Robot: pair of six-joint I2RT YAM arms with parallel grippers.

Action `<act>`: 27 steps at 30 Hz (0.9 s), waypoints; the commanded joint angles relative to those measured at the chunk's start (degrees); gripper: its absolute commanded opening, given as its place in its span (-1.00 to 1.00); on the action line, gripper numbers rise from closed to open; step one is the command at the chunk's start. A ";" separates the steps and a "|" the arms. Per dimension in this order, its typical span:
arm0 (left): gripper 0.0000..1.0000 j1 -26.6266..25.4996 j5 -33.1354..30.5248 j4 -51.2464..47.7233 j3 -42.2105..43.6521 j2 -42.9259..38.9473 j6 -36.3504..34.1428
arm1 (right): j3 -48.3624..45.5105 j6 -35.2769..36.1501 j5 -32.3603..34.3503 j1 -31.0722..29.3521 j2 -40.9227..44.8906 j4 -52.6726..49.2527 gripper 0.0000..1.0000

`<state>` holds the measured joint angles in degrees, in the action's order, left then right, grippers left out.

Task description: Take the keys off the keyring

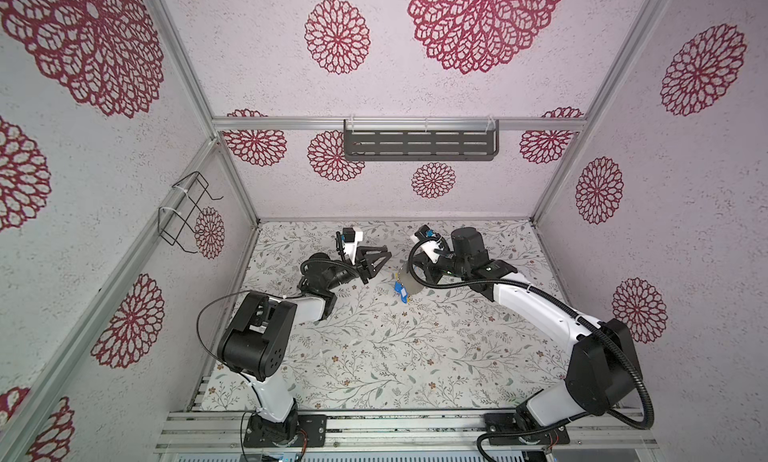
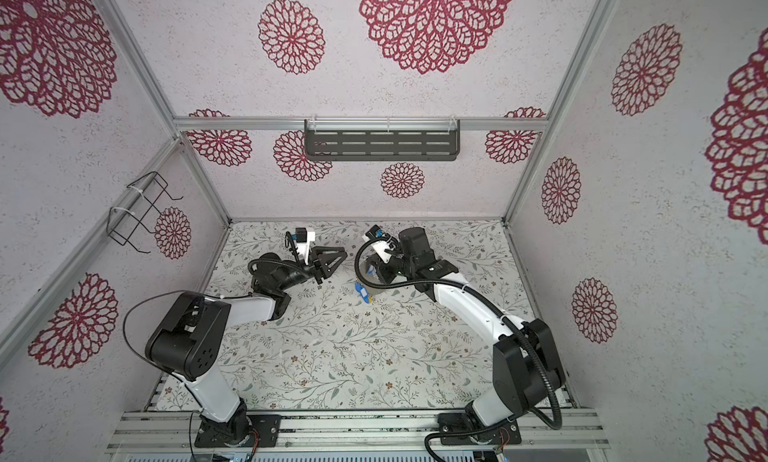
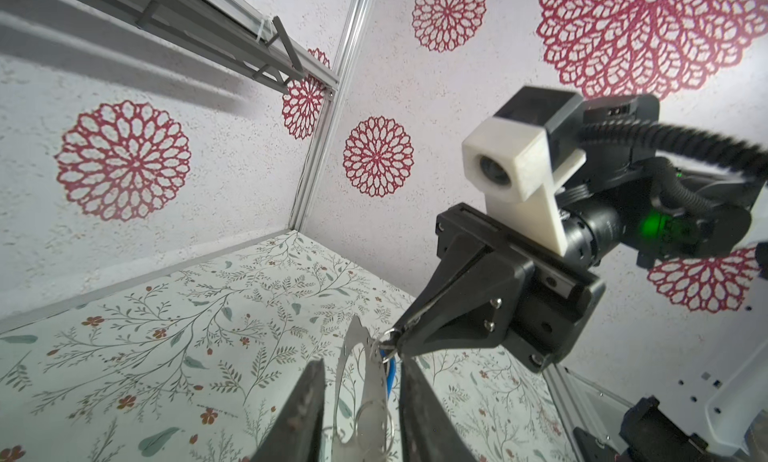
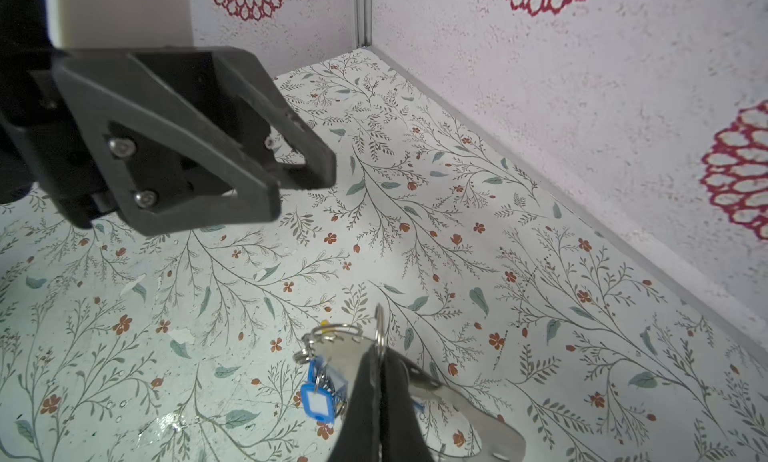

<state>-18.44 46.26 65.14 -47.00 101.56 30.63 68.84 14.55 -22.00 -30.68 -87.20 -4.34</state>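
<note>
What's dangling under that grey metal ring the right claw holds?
Under the keyring, a bunch of keys with blue tags hangs. The right gripper and the tags cover most of them, so their number is unclear.

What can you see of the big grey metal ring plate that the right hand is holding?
The large flat grey metal ring plate is thin and shiny, with a scalloped rim and a wide central hole. It is held on edge, tilted, over the floral table, its rim pinched by the shut right hand. Small split rings pass through its rim; silver keys with blue plastic tags hang from its lower part. The open left hand is clear of it.
</note>
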 commanded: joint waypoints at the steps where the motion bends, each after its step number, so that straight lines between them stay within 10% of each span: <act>1: -0.29 -0.67 4.25 -4.57 -1.98 -2.15 -4.23 | 1.69 1.82 -3.58 -0.02 1.86 4.13 -1.00; 27: -0.48 0.25 18.34 -18.98 -12.41 -1.55 -4.70 | 3.58 -4.42 -15.94 1.25 2.03 7.50 -1.00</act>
<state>-18.37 63.20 47.05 -58.15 100.75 26.61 69.73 11.70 -34.83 -29.71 -87.20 -0.82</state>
